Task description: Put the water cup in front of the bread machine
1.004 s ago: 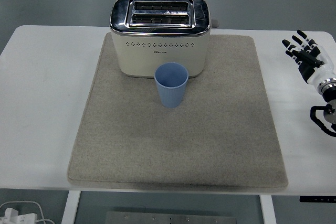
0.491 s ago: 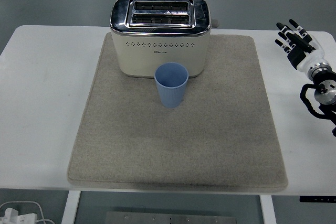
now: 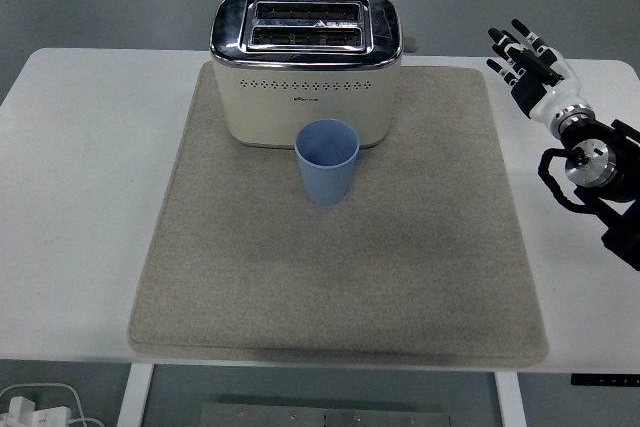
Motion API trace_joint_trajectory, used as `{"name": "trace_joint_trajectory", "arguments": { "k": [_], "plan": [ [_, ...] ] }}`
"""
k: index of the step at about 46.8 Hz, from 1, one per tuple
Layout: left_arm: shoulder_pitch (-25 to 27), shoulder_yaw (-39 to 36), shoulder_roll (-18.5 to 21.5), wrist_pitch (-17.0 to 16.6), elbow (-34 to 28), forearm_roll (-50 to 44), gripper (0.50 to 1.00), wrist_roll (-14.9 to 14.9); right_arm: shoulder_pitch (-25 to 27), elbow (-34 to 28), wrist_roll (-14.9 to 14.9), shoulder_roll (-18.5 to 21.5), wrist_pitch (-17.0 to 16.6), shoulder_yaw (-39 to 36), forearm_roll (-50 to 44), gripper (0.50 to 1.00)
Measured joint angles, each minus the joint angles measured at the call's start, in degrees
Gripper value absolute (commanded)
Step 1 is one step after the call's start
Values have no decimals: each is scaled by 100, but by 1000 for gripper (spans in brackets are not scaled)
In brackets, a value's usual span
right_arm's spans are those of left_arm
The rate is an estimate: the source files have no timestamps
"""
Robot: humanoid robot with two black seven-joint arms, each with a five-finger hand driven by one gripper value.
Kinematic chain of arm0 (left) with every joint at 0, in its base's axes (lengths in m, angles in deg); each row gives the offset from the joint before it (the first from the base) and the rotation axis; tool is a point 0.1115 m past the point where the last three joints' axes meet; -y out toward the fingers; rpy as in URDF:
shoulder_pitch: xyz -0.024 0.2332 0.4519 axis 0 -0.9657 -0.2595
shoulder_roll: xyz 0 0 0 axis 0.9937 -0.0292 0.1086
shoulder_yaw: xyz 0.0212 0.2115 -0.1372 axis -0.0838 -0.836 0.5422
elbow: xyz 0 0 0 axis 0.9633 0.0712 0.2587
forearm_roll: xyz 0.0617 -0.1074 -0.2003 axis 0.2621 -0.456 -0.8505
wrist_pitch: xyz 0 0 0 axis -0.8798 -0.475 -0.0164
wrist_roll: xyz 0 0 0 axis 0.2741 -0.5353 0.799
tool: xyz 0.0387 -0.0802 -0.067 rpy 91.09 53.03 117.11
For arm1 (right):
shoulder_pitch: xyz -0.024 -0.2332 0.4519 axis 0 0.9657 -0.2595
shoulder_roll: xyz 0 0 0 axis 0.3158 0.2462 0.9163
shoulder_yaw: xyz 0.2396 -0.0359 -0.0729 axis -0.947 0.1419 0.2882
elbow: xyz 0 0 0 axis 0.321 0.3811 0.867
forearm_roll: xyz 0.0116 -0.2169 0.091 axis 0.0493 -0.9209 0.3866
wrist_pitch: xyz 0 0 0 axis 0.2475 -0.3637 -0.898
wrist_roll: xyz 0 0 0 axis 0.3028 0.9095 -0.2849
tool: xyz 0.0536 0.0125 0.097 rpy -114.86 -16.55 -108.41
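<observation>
Right hand [image 3: 528, 59] has slid further left, fingers spread, empty; cup [image 3: 326, 161] already sits just near of toaster [image 3: 305, 67].

The right hand [image 3: 530, 65] hovers at the right side, fingers spread, holding nothing.

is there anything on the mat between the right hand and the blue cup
Nothing visible. The right hand hovers with fingers spread over the table's right side, beyond the mat's far right corner. Between it and the blue cup lies only bare grey mat. The toaster stands behind the cup, off that line.
</observation>
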Motion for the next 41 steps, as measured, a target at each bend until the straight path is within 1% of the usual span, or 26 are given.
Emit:
{"name": "trace_joint_trajectory", "arguments": {
  "k": [13,22,31,36,41],
  "plan": [
    [1,6,0,0,2,0,1000,0,-27,36,-9,69,-63,-6,4,924],
    [1,9,0,0,19,-7,1000,0,-17,41,-8,75,-462,2,-19,924],
    [1,8,0,0,11,-7,1000,0,8,33,-4,89,-491,16,-22,924],
    [0,6,0,1,2,-7,1000,0,8,22,0,211,-487,54,-73,924],
    [0,10,0,1,1,-7,1000,0,-9,5,0,239,-467,53,-153,924]
  ]
}}
